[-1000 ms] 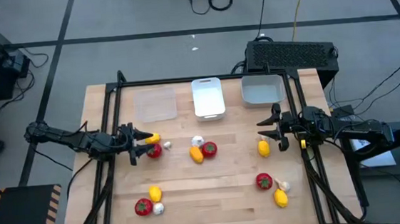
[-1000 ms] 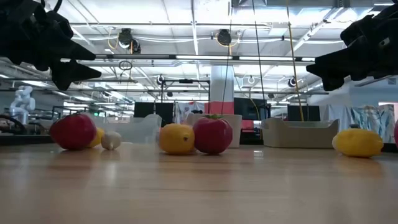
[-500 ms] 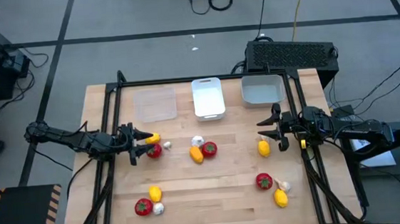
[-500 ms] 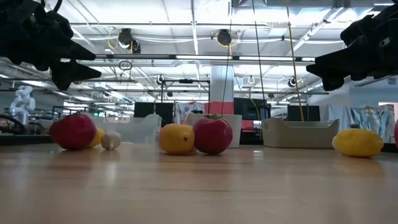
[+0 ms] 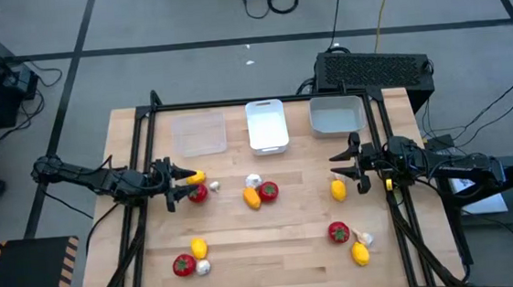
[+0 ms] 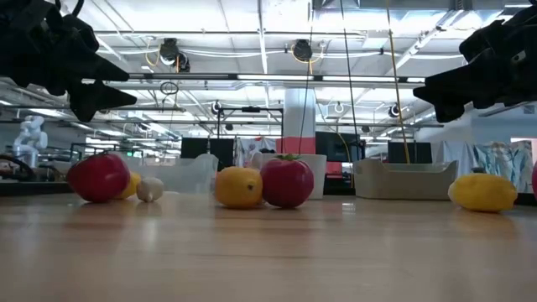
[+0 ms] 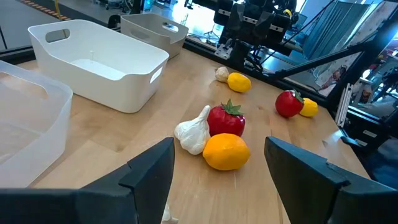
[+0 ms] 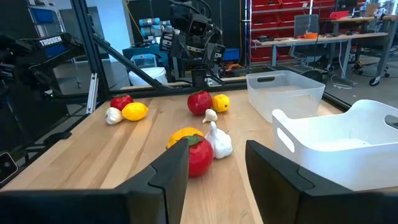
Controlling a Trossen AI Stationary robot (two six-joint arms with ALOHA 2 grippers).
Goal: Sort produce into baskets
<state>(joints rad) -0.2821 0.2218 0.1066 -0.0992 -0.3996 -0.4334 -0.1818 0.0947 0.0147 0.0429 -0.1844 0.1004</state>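
Nothing has shifted since the earlier frames: produce, trays and both arms sit as they did. Tomatoes, lemons and garlic bulbs lie scattered in small clusters across the table (image 5: 283, 251), none yet in a tray. Nearest the left pincer (image 5: 176, 185) are a tomato (image 5: 197, 193), a lemon (image 5: 197, 177) and a garlic bulb (image 5: 213, 185); another lemon (image 5: 337, 190) lies just beside the right pincer (image 5: 353, 163). These toy pieces look light, stiff and smooth, so the round ones would likely roll; a grip across the widest part seems safest. Along the far edge stand the clear tray (image 5: 199, 132), white tray (image 5: 267, 124) and grey-white tray (image 5: 336, 115), all empty. The left pincer hovers wide apart holding nothing; the right hovers narrower, also empty.
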